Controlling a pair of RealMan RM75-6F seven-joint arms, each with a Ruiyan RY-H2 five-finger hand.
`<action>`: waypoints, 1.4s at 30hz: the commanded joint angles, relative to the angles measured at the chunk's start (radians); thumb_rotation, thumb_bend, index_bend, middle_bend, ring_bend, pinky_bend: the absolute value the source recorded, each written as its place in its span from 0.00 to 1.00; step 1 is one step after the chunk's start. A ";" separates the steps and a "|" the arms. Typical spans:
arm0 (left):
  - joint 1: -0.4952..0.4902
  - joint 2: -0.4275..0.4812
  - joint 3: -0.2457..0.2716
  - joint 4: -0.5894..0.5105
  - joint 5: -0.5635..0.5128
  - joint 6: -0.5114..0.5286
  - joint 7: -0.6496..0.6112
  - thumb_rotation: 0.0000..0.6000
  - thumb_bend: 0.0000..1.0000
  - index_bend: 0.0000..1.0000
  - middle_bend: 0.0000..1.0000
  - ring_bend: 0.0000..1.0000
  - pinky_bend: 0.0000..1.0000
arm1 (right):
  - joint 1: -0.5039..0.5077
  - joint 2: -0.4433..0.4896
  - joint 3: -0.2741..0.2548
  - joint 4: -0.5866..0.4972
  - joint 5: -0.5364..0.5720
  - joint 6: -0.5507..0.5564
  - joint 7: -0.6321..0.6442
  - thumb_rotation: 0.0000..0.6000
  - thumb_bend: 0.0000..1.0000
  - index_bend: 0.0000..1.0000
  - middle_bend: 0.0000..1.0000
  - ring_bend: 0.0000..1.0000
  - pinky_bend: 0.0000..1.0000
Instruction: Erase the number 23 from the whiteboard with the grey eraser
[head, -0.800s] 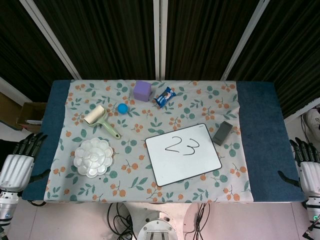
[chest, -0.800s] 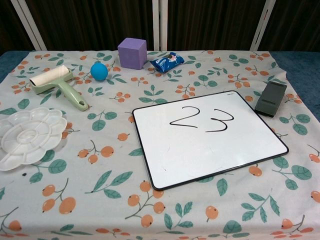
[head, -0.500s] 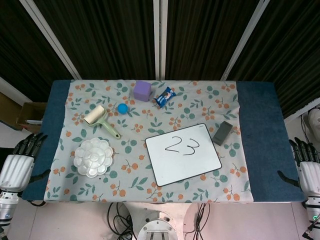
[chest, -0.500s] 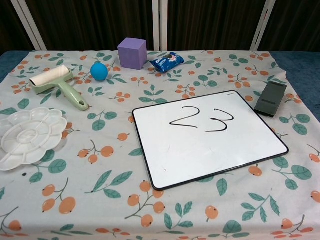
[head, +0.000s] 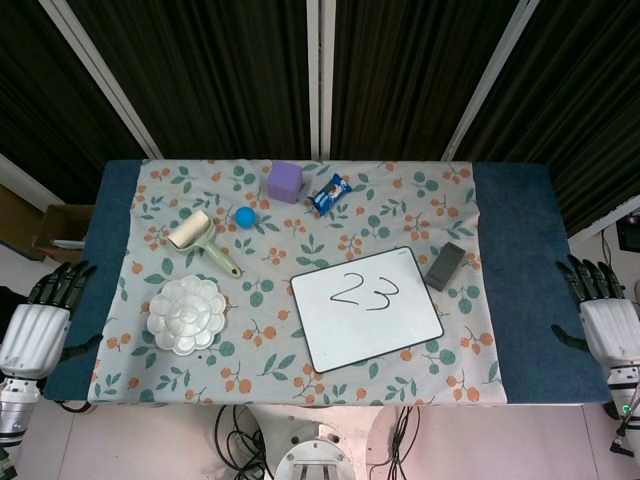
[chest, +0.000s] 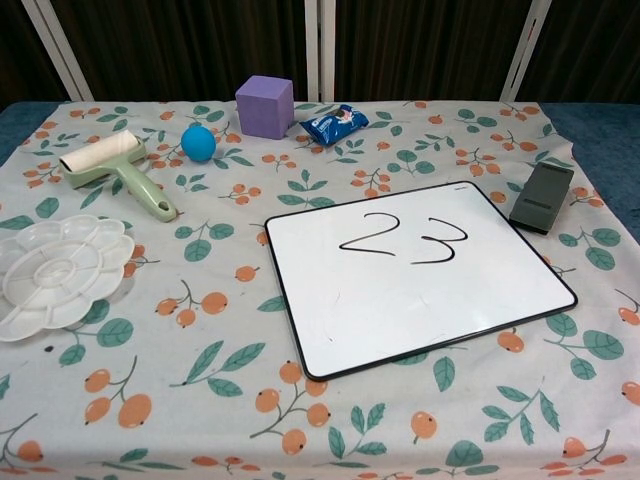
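A black-framed whiteboard (head: 366, 307) (chest: 415, 275) lies flat on the floral cloth, right of centre, with the number 23 (head: 364, 291) (chest: 405, 239) written in black on its upper half. The grey eraser (head: 445, 265) (chest: 542, 196) lies on the cloth just off the board's upper right corner. My left hand (head: 38, 319) hovers off the table's left front edge, fingers spread, holding nothing. My right hand (head: 602, 319) is off the right front edge, fingers apart and empty, well away from the eraser. Neither hand shows in the chest view.
A white flower-shaped palette (head: 186, 314) (chest: 55, 272) sits front left. Behind it lie a lint roller (head: 201, 241) (chest: 115, 170) and a blue ball (head: 245, 217) (chest: 198, 142). A purple cube (head: 285, 181) (chest: 264, 106) and a blue snack packet (head: 330, 193) (chest: 335, 123) stand at the back.
My right hand has drawn slightly inward toward the table's right edge. The left hand has barely shifted. Nothing on the table has moved.
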 joint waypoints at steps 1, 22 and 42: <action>-0.001 -0.005 0.000 0.002 -0.001 -0.001 0.001 1.00 0.00 0.07 0.07 0.04 0.16 | 0.121 0.035 -0.015 0.064 -0.093 -0.109 -0.016 1.00 0.08 0.00 0.00 0.00 0.00; 0.003 -0.022 0.012 0.016 -0.014 -0.019 0.016 1.00 0.00 0.07 0.07 0.04 0.16 | 0.492 -0.208 -0.123 0.404 -0.252 -0.390 0.234 1.00 0.18 0.00 0.09 0.00 0.06; 0.000 -0.027 0.013 0.032 -0.026 -0.031 0.007 1.00 0.00 0.07 0.07 0.04 0.16 | 0.542 -0.370 -0.185 0.613 -0.235 -0.355 0.303 1.00 0.18 0.20 0.19 0.06 0.14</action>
